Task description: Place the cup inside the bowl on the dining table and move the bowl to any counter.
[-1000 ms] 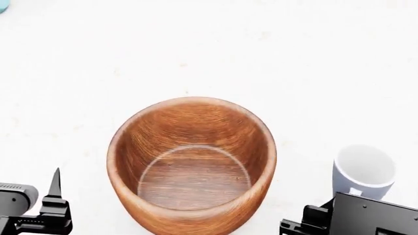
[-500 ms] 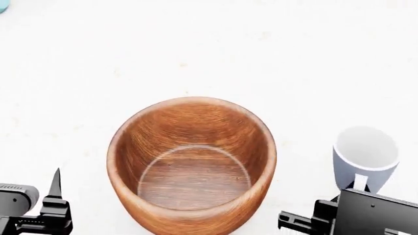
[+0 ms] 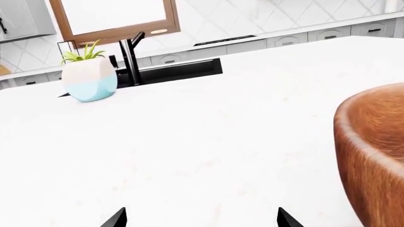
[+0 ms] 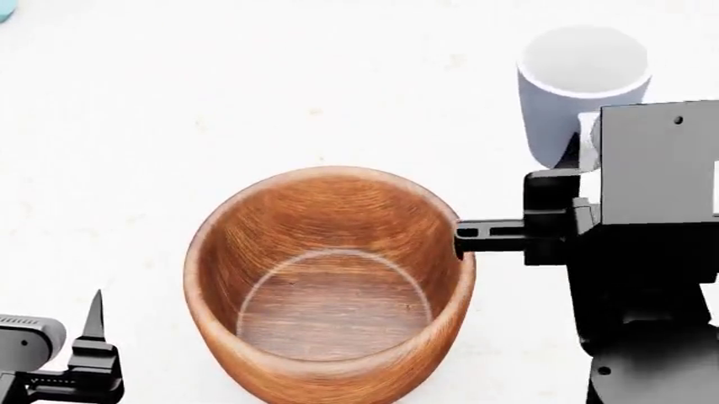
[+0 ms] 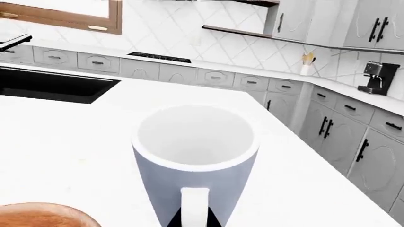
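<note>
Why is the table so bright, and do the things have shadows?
In the head view the dining table is nearly blown-out white, and the bowl casts only a faint shadow. In the right wrist view the cup looks sharp, with soft shading on its side. In the left wrist view nothing looks blurred.

Bare dining table [image 4: 225,101] rings the bowl [image 4: 329,286]; only the potted plant [image 3: 89,75] stands far off.

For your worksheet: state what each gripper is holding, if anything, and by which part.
The right gripper holds the cup by its white handle, lifted clear of the table. The left gripper is open and holds nothing.
</note>
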`<state>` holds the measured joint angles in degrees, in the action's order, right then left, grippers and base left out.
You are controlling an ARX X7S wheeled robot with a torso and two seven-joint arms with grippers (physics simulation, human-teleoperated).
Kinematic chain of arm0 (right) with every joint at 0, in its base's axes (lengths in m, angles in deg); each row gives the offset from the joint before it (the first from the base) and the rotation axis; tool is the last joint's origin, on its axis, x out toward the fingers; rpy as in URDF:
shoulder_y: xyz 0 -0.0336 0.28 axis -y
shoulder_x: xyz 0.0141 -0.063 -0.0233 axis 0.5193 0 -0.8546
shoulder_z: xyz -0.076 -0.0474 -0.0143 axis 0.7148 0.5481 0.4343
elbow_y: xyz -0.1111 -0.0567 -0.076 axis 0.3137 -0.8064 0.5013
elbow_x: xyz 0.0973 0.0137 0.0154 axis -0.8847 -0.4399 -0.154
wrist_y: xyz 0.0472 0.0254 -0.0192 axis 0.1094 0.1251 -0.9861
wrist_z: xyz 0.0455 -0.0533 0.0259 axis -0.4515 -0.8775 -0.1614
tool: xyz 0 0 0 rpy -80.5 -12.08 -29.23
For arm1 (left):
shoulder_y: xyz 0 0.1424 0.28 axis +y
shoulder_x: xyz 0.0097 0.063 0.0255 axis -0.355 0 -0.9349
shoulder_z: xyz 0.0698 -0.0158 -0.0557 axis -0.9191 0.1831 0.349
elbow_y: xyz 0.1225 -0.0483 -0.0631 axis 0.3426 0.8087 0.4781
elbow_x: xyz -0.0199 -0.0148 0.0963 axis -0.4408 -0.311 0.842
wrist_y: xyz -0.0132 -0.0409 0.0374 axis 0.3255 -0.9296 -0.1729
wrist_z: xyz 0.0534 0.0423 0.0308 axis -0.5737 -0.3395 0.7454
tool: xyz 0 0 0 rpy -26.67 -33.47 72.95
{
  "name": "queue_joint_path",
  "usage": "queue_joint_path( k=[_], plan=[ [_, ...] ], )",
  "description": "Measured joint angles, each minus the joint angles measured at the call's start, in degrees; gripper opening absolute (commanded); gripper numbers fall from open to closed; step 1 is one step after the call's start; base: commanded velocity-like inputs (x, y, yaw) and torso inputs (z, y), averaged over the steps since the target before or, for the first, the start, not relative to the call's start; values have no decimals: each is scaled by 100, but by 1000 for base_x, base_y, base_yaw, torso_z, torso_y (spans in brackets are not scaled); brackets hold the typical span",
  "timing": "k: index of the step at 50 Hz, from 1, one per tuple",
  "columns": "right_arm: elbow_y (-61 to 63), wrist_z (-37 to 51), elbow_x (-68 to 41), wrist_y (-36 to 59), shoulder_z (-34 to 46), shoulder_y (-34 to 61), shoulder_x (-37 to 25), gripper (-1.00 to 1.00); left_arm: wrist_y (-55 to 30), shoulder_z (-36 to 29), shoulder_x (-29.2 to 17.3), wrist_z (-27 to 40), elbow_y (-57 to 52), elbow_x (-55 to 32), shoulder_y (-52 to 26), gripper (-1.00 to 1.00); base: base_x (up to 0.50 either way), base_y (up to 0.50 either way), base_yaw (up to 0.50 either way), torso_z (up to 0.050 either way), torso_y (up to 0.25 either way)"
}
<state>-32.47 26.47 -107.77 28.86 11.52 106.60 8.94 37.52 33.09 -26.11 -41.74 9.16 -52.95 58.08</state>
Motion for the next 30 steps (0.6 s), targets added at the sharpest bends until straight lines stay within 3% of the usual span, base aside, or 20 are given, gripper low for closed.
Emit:
queue_joint_path(
  k=[8,14,22,30],
  plan=[
    [-1204,1387,-3111,157,614,1428,-375,-100,27,-14,-5,17,40,-13,1,100,0,0,0,0,0],
    [-1748,1905,-4510,59,1095,1859,-267,-100,52,9,-20,21,53,-40,18,100,0,0,0,0,0],
    [-2087,1992,-5176,-45,1450,1808,52,-100,80,54,-51,18,51,-84,53,100,0,0,0,0,0],
    [-2260,1574,-4872,-126,1623,1522,303,-100,105,89,-74,19,53,-126,77,100,0,0,0,0,0]
  ],
)
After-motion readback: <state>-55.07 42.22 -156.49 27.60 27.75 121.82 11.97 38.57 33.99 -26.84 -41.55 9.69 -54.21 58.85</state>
